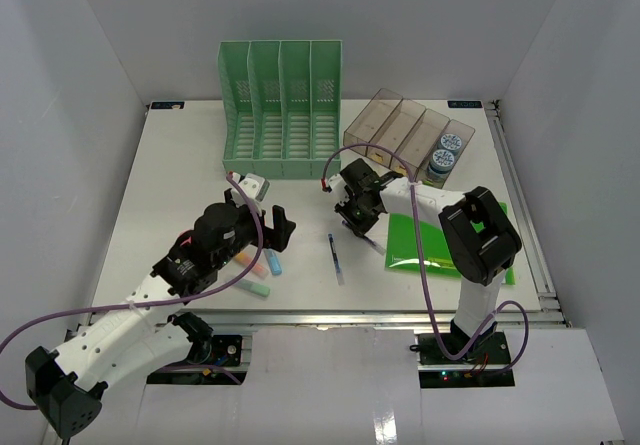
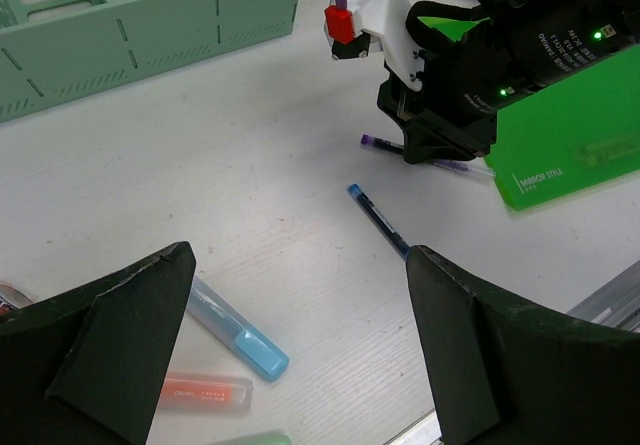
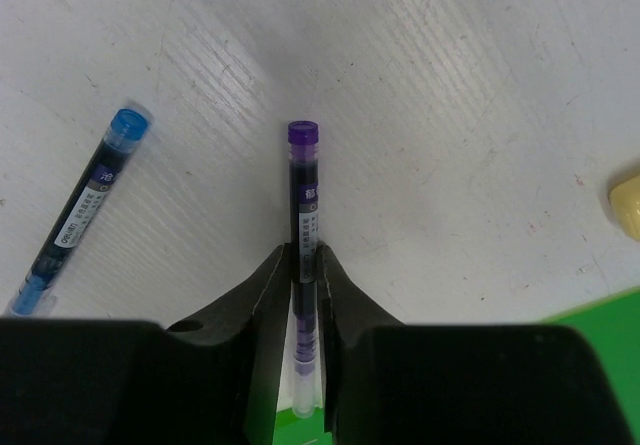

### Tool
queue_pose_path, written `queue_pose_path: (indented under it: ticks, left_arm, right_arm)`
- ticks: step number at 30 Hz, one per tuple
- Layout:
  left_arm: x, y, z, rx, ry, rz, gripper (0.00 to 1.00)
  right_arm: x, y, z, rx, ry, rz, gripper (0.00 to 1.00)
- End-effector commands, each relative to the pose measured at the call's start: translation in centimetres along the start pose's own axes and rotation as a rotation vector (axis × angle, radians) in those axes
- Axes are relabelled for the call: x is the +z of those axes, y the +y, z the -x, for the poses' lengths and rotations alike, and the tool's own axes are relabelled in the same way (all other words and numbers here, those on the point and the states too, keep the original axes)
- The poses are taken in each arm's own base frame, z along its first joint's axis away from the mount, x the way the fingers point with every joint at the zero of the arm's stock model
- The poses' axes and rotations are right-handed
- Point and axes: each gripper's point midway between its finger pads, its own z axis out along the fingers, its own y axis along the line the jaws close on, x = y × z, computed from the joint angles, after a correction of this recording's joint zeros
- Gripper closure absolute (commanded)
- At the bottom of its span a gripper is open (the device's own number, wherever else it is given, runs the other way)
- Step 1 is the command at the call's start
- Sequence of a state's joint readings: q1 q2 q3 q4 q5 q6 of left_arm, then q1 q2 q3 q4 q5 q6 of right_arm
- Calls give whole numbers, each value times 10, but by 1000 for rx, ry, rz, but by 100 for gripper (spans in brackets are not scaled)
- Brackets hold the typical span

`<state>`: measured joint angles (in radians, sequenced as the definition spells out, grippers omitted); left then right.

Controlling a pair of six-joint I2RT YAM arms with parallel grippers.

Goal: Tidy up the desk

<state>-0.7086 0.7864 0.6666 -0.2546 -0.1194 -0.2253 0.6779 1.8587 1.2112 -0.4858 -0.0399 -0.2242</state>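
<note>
"MIRROR STYLE" on the green folder (image 2: 570, 135)

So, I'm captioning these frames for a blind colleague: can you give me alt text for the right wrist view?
The right claw pinches a purple pen lying on the white desk, cap pointing away from the camera. A blue pen lies apart at the left of the frame, and a green folder corner shows at lower right.

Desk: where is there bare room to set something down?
Bare: the desk left of the file rack, and the middle between rack and blue pen. Crowded: highlighters by the left hand; right hand, purple pen and folder at right.
</note>
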Motion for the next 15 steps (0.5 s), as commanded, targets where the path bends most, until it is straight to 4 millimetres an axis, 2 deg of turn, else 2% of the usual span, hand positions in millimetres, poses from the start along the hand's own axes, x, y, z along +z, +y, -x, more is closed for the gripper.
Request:
queue_pose_path:
  ticks: [1, 4, 8, 11, 15]
  left_arm:
    - [-5, -1, 7, 2, -27, -13, 2]
    - [-5, -2, 7, 1, -27, -20, 2]
    - [-5, -4, 7, -1, -26, -28, 2]
    - [-5, -6, 8, -2, -27, -40, 2]
    - [-4, -9, 7, -6, -24, -52, 2]
  right_arm:
    - [13, 5, -12, 1, 45, 8, 88]
    - [8, 4, -5, -4, 23, 7, 92]
    - [-14, -3, 18, -17, -57, -3, 92]
    - [-35, -16, 38, -7, -122, -28, 92]
    - [-72, -46, 71, 34, -232, -56, 92]
